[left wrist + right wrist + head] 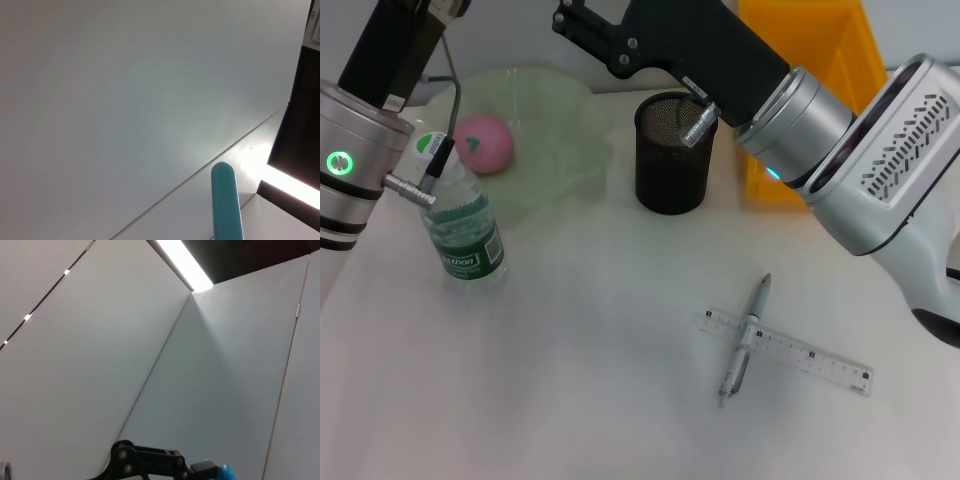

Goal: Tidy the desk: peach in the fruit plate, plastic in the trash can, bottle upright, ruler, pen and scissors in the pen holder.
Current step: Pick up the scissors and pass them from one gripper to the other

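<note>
While both arms are raised toward the back of the desk, I judge the remaining work to be the pen (745, 338) and the ruler (786, 350), which lie crossed on the white desk (590, 380) near its front right, the pen resting on top of the ruler. I see the peach (483, 142) already in the pale green fruit plate (555, 140), the water bottle (462, 225) upright just in front of it, and the black mesh pen holder (672, 152) beside the plate; the yellow bin (810, 70) stands behind the right arm. No scissors or plastic are visible to me. The right gripper (582, 25) sits above and behind the pen holder, and I cannot tell how its fingers stand; the left gripper is only partly in sight, its wrist views showing mostly wall and ceiling. For the next pick I would take the pen first, gripping across its barrel away from the crossing point so the ruler is not dragged. Regarding writing, the bottle's green label carries white lettering that I cannot read with confidence; the ruler shows graduation marks only.
</note>
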Robot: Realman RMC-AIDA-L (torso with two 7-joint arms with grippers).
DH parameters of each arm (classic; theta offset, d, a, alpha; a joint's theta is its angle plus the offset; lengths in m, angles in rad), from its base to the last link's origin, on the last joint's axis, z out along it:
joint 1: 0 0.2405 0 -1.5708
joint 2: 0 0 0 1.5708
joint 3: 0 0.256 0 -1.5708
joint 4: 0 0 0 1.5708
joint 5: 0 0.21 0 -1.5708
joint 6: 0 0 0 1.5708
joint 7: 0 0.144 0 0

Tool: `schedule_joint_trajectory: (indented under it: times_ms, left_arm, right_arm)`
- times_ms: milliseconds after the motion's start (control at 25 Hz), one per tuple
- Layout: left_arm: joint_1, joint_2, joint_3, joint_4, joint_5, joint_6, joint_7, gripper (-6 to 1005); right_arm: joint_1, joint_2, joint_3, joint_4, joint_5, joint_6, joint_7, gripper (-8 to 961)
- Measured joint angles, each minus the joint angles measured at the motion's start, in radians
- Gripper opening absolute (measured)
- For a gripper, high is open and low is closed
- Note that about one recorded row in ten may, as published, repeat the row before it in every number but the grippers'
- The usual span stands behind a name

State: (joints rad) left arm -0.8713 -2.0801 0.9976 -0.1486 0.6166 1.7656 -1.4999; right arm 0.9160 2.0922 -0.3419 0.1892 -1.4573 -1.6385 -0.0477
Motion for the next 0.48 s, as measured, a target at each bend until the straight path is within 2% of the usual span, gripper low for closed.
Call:
schedule_joint_trajectory:
  times_ms: [200,280,320,360,480]
  left_arm:
    - [-0.007,0.0,-0.02,-0.018,0.021,0.001,0.007,242]
    - [-0.009,0.0,-0.077,-0.031,0.082,0.001,0.013,242]
    - [-0.009,0.0,-0.183,-0.055,0.182,0.001,0.037,242]
    - [-0.009,0.0,-0.183,-0.055,0.182,0.001,0.037,242]
    - [0.001,0.0,-0.332,-0.071,0.331,-0.001,0.062,242]
  right_arm:
    - [0.008,0.0,0.002,0.016,0.0,0.0,-0.033,754]
    - [0.01,0.0,0.003,0.018,0.0,0.0,-0.035,754]
    - [0.011,0.0,0.004,0.018,0.0,0.0,-0.035,754]
    - [0.011,0.0,0.004,0.018,0.0,0.0,-0.035,754]
    - [0.011,0.0,0.004,0.018,0.001,0.001,-0.035,754]
